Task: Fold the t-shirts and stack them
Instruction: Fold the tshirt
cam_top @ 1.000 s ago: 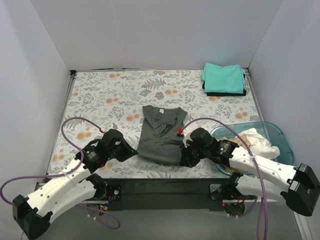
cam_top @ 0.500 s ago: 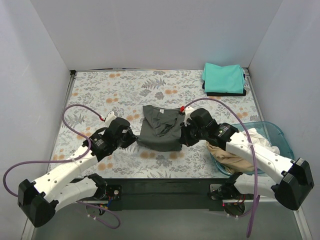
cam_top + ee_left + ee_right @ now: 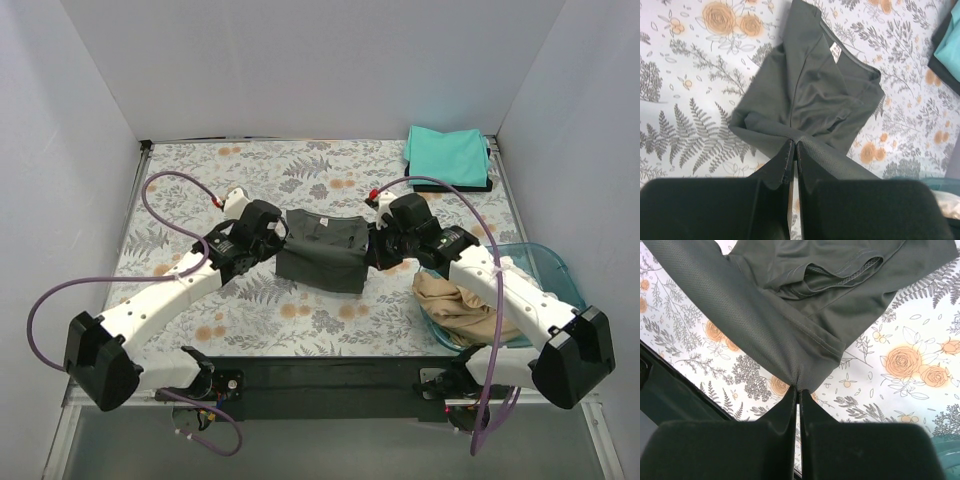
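The dark grey t-shirt [image 3: 322,248] lies mid-table, its near half lifted and carried over the far half. It shows in the left wrist view [image 3: 810,95] with its white neck label [image 3: 835,51], and in the right wrist view [image 3: 790,305]. My left gripper [image 3: 281,236] is shut on the shirt's left hem corner [image 3: 794,142]. My right gripper [image 3: 369,243] is shut on the right hem corner [image 3: 799,386]. A folded teal t-shirt [image 3: 447,155] lies on a black one [image 3: 452,186] at the far right. A tan t-shirt [image 3: 460,305] hangs out of the basin.
The translucent blue basin [image 3: 545,262] stands at the right near edge. The floral tablecloth [image 3: 200,190] covers the table; white walls enclose it on three sides. Purple cables arch above both arms.
Both grippers have carried the dark grey shirt's near hem up and away from me, from the near edge towards the collar, folding the shirt in half.
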`<state>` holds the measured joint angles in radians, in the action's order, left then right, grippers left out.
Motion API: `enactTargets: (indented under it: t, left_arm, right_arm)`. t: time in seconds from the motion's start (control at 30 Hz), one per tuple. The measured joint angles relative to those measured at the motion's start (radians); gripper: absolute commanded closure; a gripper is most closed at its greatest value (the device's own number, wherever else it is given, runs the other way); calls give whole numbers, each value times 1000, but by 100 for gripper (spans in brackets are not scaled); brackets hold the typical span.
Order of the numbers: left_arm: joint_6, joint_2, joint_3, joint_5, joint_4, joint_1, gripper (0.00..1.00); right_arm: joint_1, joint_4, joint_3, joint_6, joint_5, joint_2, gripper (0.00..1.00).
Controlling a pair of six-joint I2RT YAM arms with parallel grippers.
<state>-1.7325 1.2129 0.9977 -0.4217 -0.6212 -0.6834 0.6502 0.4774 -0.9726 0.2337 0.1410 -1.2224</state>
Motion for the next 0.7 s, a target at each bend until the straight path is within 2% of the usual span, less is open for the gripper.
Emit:
enactTargets:
  t: [0.7]
  left_arm:
    - [182, 370, 227, 21, 193, 144, 100]
  right_arm:
    - [-177, 2, -205, -74, 120, -262, 99]
